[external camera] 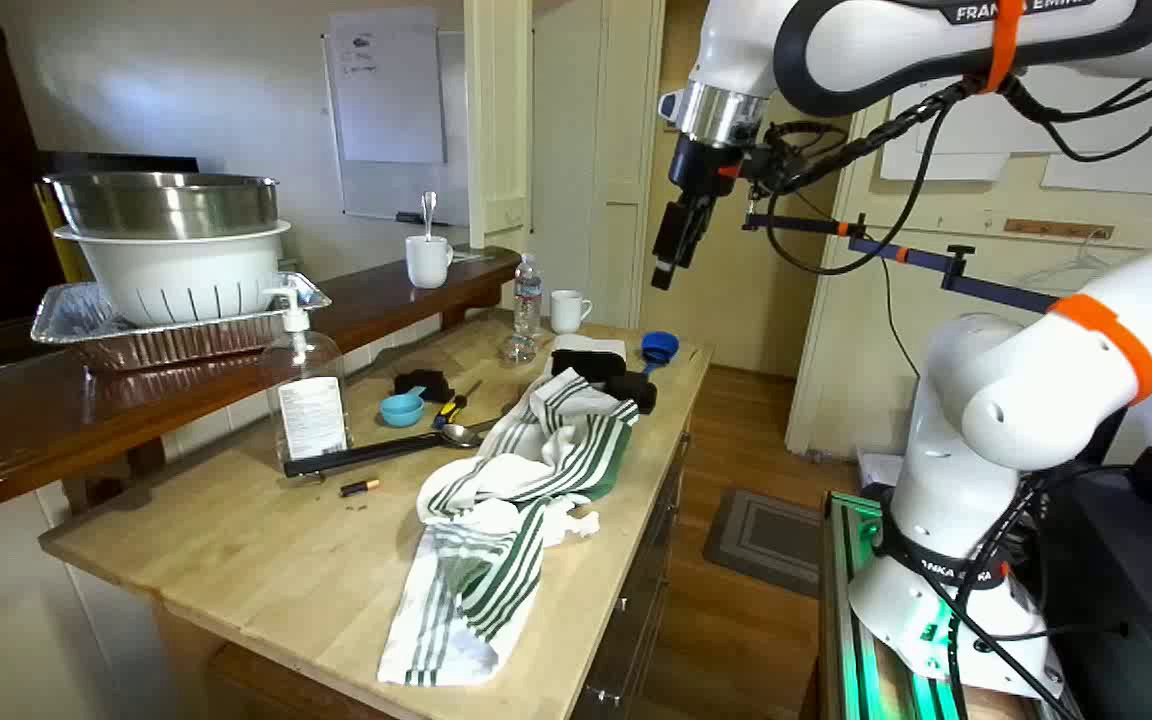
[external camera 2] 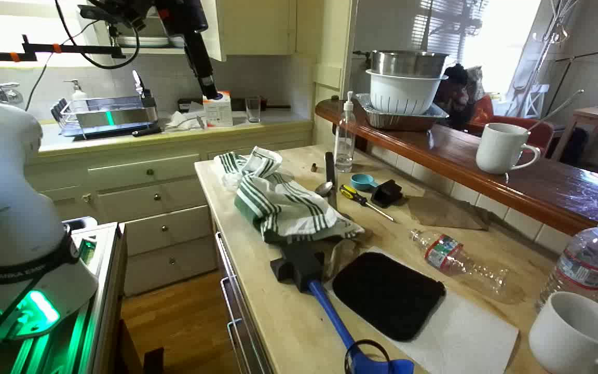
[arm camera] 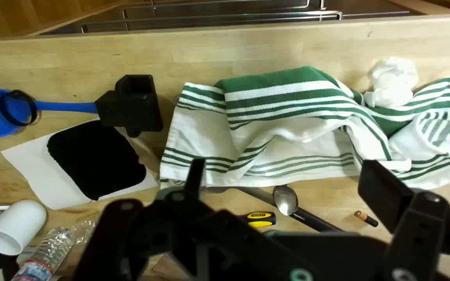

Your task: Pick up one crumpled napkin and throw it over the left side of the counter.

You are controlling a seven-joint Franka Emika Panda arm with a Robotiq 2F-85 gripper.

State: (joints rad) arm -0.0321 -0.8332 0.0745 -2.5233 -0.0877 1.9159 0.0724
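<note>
Napkin, crumpled, on the table, near the long edge above the drawers and touching the striped towel; a blue scoop lies farther along that edge. Fingers, spread wide apart in the wrist view, hang well above the table. Along the opposite long edge, beside the wooden ledge, stand a pump bottle and a water bottle, the latter with a white mug beside it.

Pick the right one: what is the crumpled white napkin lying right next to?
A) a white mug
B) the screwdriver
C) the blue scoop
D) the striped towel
D: the wrist view shows the crumpled napkin right at the edge of the green-striped towel.
</note>
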